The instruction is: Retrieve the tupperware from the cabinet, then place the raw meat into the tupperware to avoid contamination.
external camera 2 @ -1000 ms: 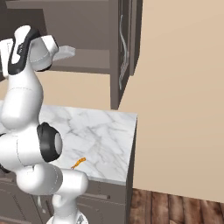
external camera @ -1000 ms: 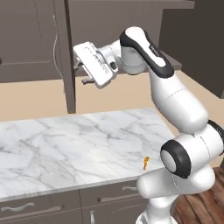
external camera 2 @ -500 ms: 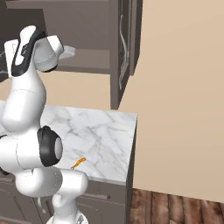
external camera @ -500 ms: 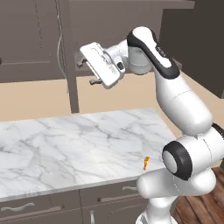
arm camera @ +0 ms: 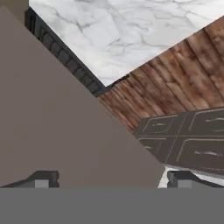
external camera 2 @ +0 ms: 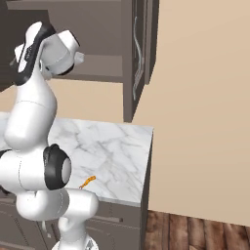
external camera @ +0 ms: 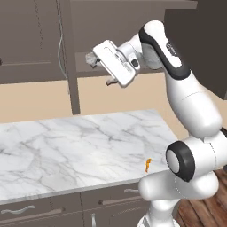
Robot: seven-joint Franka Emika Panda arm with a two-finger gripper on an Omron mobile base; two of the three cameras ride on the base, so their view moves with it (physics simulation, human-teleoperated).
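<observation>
Gripper (external camera: pixel 100 71) raised at cabinet (external camera: pixel 40 44), fingers spread

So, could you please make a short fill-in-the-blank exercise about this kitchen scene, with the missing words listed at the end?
1. The gripper is raised in front of the open wall ____.
2. Its fingers stand ____, holding nothing.
3. The small orange raw meat lies on the ____ countertop.
4. That morsel sits near the counter's ____ edge, beside the robot's base.

Missing words: cabinet; open; marble; front
</observation>
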